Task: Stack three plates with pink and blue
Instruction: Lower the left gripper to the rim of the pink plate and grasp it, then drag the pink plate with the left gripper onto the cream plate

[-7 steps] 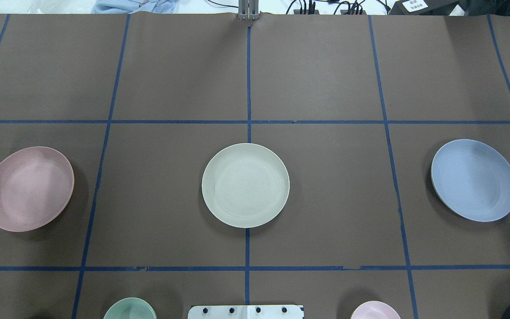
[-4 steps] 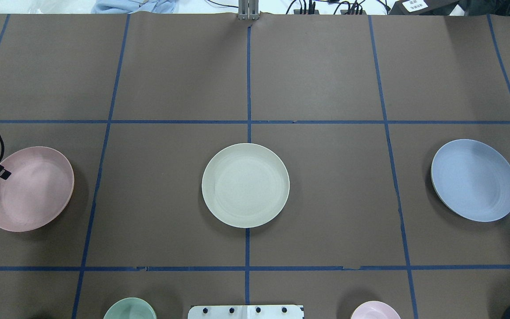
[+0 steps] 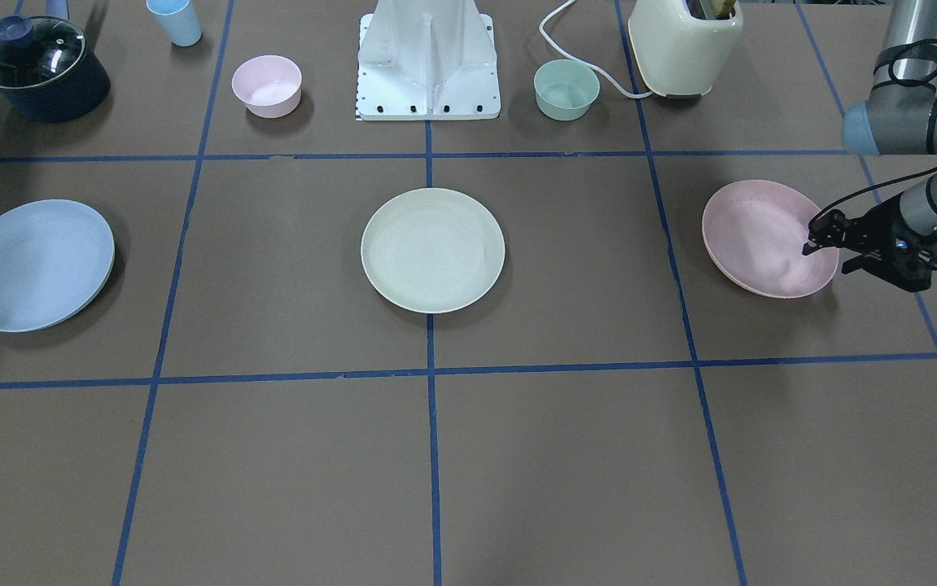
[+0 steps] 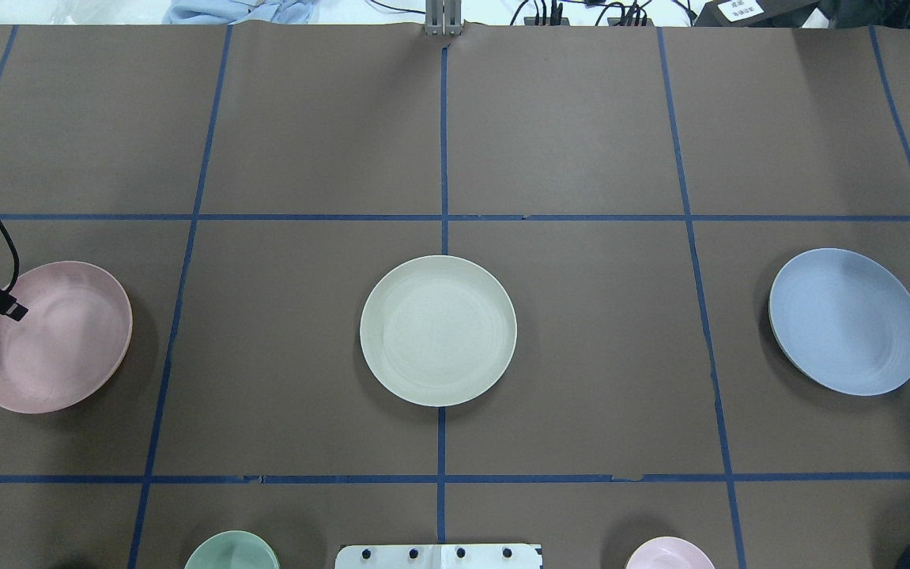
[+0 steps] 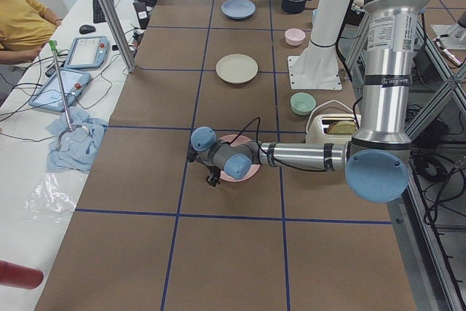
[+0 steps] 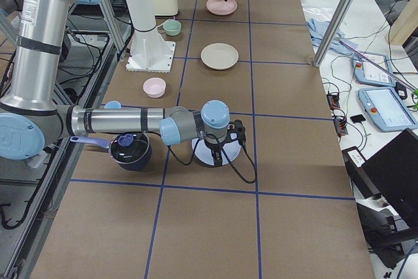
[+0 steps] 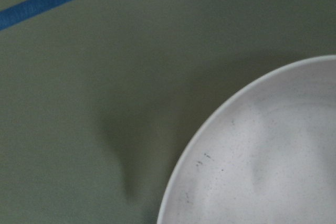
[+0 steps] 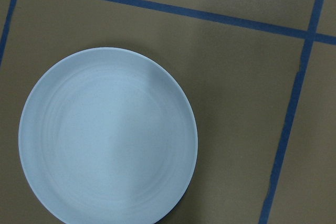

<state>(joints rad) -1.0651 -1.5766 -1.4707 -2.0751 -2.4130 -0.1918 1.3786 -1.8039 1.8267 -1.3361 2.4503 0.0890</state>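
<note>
Three plates: flat, well apart in one row, none stacked yet.
Left gripper [image 3: 825, 247]: fingers look apart, straddling the near plate's outer rim.
Pink plate [image 3: 761, 236]: extends from those fingers toward mid-table.
Cream plate [image 3: 432, 250]: centre, likely the stack's base.
Blue plate [image 3: 32, 264]: far end.
Right gripper [image 6: 215, 143]: over the blue plate; fingers wide open.

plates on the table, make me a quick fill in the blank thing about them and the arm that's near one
1. The cream plate lies between the blue plate and the ____ plate.
2. The gripper at the rim of the pink plate belongs to the robot's ____ arm.
3. All ____ plates lie apart on the table, none stacked.
4. The green bowl stands between the robot's base and the ____.

Missing words: pink; left; three; toaster.
</note>
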